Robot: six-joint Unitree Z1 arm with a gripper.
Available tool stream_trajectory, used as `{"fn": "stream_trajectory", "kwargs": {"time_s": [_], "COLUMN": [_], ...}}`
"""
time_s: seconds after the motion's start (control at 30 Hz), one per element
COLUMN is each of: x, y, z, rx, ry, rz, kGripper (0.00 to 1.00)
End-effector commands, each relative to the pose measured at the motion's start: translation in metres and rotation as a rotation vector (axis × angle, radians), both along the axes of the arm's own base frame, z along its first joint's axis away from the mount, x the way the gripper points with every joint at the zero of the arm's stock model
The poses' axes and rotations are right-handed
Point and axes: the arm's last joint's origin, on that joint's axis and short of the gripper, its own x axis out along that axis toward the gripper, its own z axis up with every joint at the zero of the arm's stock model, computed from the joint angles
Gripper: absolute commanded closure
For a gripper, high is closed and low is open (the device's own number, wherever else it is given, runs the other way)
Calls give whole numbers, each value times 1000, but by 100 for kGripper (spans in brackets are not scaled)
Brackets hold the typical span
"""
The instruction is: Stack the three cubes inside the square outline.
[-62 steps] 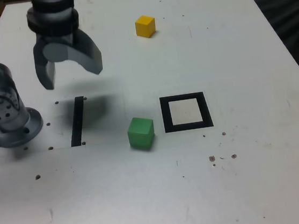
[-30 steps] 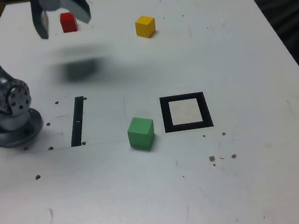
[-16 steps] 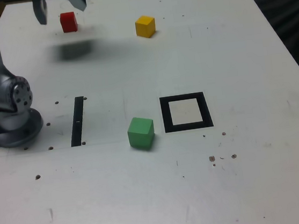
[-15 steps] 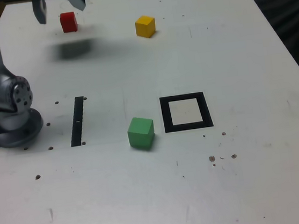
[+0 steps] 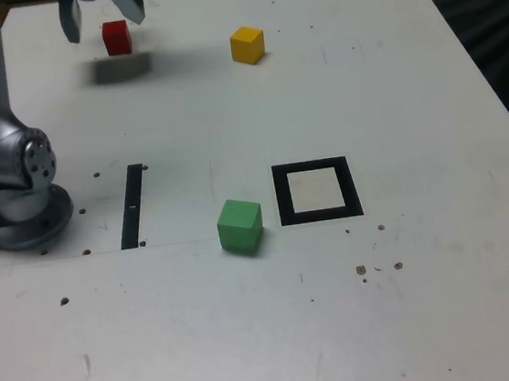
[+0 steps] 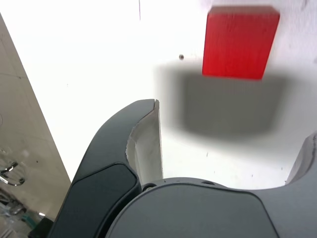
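With the red cube [image 5: 117, 38] on the table [image 5: 413, 292] near the far edge, your gripper [image 5: 107, 23] hovers by it, fingers spread, holding nothing. Yellow cube [image 5: 247, 45] sits to the exterior view's right; green cube [image 5: 240, 226] is beside the square outline [image 5: 352, 186].

3 cubes, solid colours, all apart. Red cube [image 5: 117, 38]: far end of desk [image 5: 412, 283], exterior view's left. Yellow cube [image 5: 247, 45]: far part, right of red there. Green cube [image 5: 240, 226]: nearest the camera, just left of the square [image 5: 317, 191], outside it. Square: flat, thick black border, white centre, 0 cubes inside.
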Motion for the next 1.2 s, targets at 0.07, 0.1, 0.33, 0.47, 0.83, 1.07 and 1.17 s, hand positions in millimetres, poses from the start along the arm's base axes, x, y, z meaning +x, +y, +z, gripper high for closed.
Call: {"fn": "stream_trajectory", "kwargs": {"time_s": [0.07, 0.1, 0.33, 0.47, 0.83, 1.07, 1.17], "x": [0, 0, 3, 6, 9, 9, 9], "y": [14, 17, 35, 44, 53, 54, 54], "z": [-9, -12, -28, -36, -41, -42, -42], "rx": [-18, -22, -45, -55, -46, -48, -48], "ry": [7, 9, 21, 27, 21, 17, 17], "rz": [4, 4, 6, 5, 3, 3, 3], "kGripper": [1, 2, 5, 14, 71, 72, 72]}}
